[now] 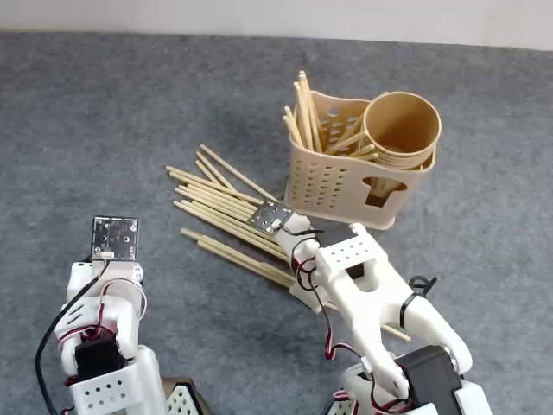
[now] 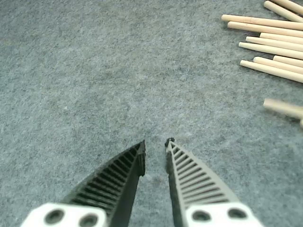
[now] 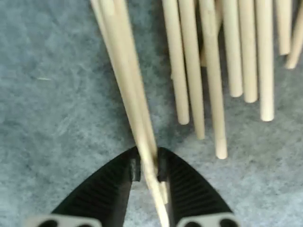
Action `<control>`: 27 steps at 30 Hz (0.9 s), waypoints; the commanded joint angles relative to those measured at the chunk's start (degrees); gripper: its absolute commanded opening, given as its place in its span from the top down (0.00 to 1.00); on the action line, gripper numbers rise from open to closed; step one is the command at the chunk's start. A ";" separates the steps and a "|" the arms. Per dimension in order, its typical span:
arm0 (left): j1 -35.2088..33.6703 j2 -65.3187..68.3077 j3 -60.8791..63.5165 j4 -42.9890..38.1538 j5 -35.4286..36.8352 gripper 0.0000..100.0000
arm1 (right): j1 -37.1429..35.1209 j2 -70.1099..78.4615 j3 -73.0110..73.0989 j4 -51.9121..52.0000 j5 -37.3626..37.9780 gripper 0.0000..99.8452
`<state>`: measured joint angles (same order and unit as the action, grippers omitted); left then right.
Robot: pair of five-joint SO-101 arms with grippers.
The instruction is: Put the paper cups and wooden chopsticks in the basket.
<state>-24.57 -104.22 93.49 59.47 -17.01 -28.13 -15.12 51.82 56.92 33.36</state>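
The chopstick-gathering step is judged to be in hand: what look like 2 pale round wooden chopsticks (image 3: 128,80) are clamped between the closed black jaws of the right gripper (image 3: 149,168), low over the felt-like grey carpet (image 1: 104,130) among the loose chopsticks (image 1: 216,203). The stacked tan paper cups (image 1: 402,130) are already stood in the beige perforated plastic basket (image 1: 333,186), so a lift over its rim is called for next. The left gripper (image 2: 155,144) is held slightly parted over bare carpet, with nothing gripped.
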 commanded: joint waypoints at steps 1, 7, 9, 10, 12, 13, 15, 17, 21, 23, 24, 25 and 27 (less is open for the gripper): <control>0.48 -0.57 -0.66 -1.05 -0.44 0.91 | -0.84 -0.57 -0.40 0.84 0.53 1.00; 0.48 -0.57 -0.66 -1.05 -0.44 0.91 | -0.66 -0.66 -0.40 0.92 0.53 1.00; 0.48 -0.57 -0.66 -1.05 -0.44 0.91 | -0.66 -1.71 -0.40 0.92 0.53 1.00; 0.48 -0.57 -0.66 -1.05 -0.44 0.91 | -0.66 -2.95 -0.40 0.92 0.53 1.00; 0.48 -0.57 -0.66 -1.05 -0.44 0.91 | -0.66 -6.90 -0.40 1.01 0.53 1.00; 0.57 -0.57 -0.66 -1.05 -0.44 0.91 | -0.66 -9.10 -0.13 1.54 0.53 1.00; 0.57 -0.57 -0.66 -1.05 -0.44 0.91 | -0.66 -13.85 -0.04 3.74 0.53 1.00; 0.57 -0.57 -0.66 -1.05 -0.44 0.91 | -0.84 -18.42 -0.22 5.85 0.53 1.00; 0.57 -0.57 -0.66 -1.05 -0.44 0.91 | -0.84 -25.19 -0.40 6.90 0.53 1.00; 0.57 -0.57 -0.66 -1.05 -0.44 0.91 | -0.84 -27.56 -0.40 6.90 0.35 1.00; 0.57 -0.57 -0.66 -1.05 -0.44 0.91 | -0.84 -28.70 -0.40 6.90 0.26 1.00; 0.57 -0.57 -0.66 -1.05 -0.44 0.91 | -0.84 -29.93 -0.40 6.90 0.26 1.00; 0.57 -0.57 -0.66 -1.05 -0.44 0.91 | -0.84 -31.78 -0.40 6.90 0.18 1.00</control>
<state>-24.57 -104.22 93.49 59.47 -17.01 -28.40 -42.73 52.09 63.52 33.45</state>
